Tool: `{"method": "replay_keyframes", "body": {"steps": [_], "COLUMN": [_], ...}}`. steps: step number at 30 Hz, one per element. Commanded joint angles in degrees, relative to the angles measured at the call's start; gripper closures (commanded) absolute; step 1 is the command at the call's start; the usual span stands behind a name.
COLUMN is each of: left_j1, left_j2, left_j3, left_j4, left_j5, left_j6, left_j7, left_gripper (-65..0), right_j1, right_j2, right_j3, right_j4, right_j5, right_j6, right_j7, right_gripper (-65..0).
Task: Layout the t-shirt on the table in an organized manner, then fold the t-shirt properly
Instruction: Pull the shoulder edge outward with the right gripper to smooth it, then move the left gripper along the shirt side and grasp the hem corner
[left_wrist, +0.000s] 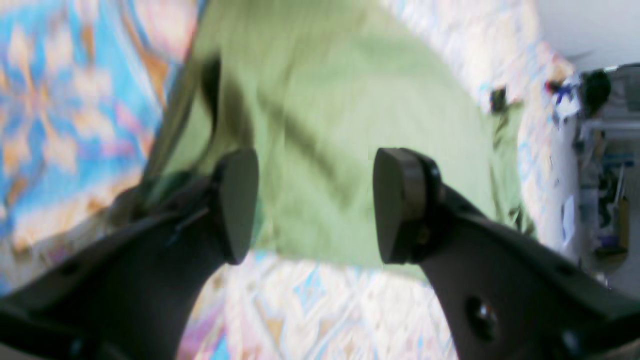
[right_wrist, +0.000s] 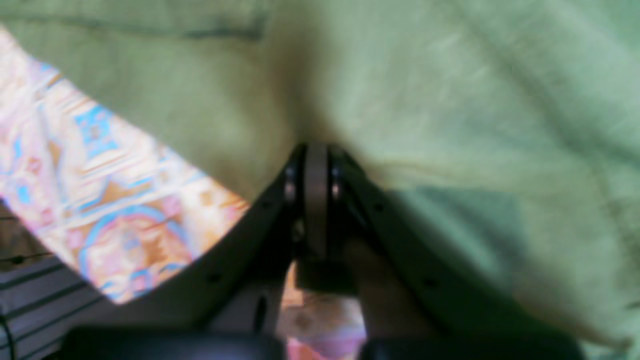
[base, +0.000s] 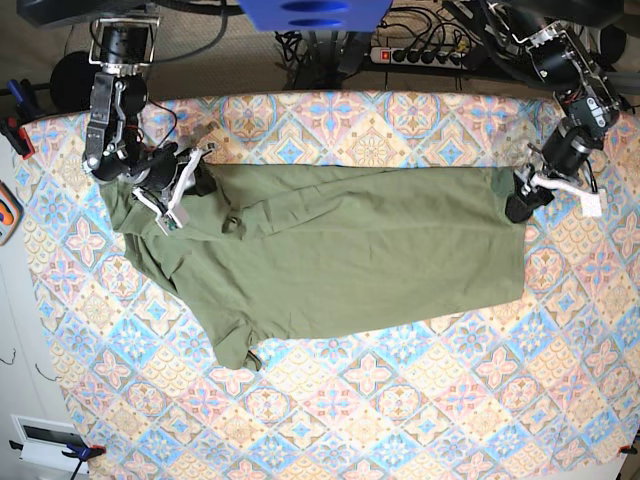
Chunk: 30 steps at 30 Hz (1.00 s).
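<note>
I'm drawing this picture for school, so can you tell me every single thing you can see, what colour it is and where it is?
t-shirt: one, olive green, spread across the middle of the table, collar end at the base view's left.
table: one, cloth of blue, pink and cream diamond tiles, fills most of the base view.
power strip: one, pale with a red switch, on the floor off the table's near-left corner.
cables: several, dark, on the floor near the power strip.
right gripper: one, black, shut on the t-shirt near its collar end.
left gripper: one, black, open over the t-shirt's hem end.
</note>
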Motion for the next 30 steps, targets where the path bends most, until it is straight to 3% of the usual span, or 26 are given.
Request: {"method": "replay_keyframes", "body": {"steps": [1, 7, 14, 18, 30], "left_j1": [-1.32, -7.92, -18.91, -24.53, -32.88], "left_j2": [-1.17, -4.78, -11.63, -12.43, -11.55], "left_j3": [-0.02, 1.3, 6.05, 6.05, 6.14], "left_j4": [0.97, -0.17, -16.44, -23.91, -42.72], "left_j5": [-1.16, -0.55, 1.83, 5.43, 10.18], "left_j6": [-0.49, -0.49, -0.49, -0.49, -0.49], "left_j7": [-0.43, 2.47, 3.97, 3.53, -7.55], "left_gripper": [-36.4, -37.0, -37.2, -37.2, -37.2], "right_j1": [-0.32, -1.55, -1.38, -1.38, -1.2], "right_j2": [0.64, 0.64, 0.55, 0.46, 0.38], "right_j3": [1.23, 4.22, 4.13, 4.13, 4.13], "right_j4": [1.25, 7.67, 8.02, 8.02, 8.02], "right_j5": [-1.34, -1.34, -1.6, -1.6, -1.42], "right_j6": [0.14, 0.14, 0.14, 0.14, 0.14], "right_j7": [-2.55, -2.55, -2.55, -2.55, -2.55], "right_gripper": [0.0, 0.0, 0.0, 0.0, 0.0]}}
